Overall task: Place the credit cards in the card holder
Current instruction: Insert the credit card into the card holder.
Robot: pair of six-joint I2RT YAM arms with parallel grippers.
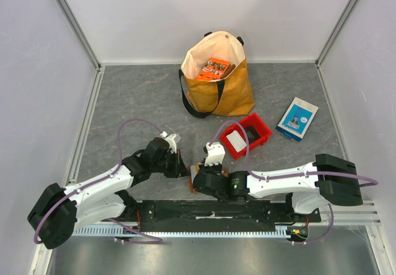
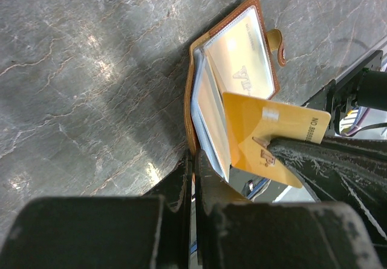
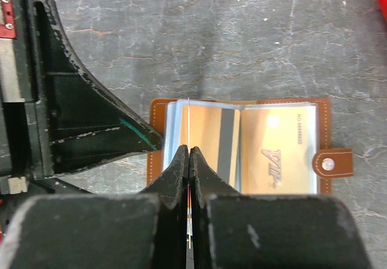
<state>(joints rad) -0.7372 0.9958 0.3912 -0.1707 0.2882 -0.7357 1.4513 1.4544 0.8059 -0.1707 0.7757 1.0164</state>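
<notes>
- Right gripper (image 3: 189, 152) is pinched shut on a gold card (image 2: 266, 133), with the fingers meeting on the card's thin edge.
- Left gripper (image 2: 193, 160) is also closed, and it clamps the brown edge of the card holder (image 3: 275, 142) on the side away from the snap tab (image 3: 331, 163).
- Both grippers crowd over the holder near the front edge of the table (image 1: 136, 102), so the top view shows only a sliver of brown leather.
- A red bin (image 1: 261, 126) sits just beyond the right gripper, and the wrist's purple cable arcs across it.
- A white card (image 1: 236, 141) lies in the bin.
- Farther back stands a yellow tote bag (image 1: 229, 93), mouth open, with orange packets (image 1: 213, 69) inside.
- A blue-and-white box (image 1: 297, 118) lies well to the right.
- The holder lies open, with its clear sleeves fanned up. Two sleeves hold gold cards, one showing its dark stripe and one reading "VIP".
- In the right wrist view the holder's long axis runs left to right, tab at the right.
- The held card stands on edge, crosswise to the open pages, its long edge against the fanned sleeves. Whether it has entered a pocket cannot be told.
</notes>
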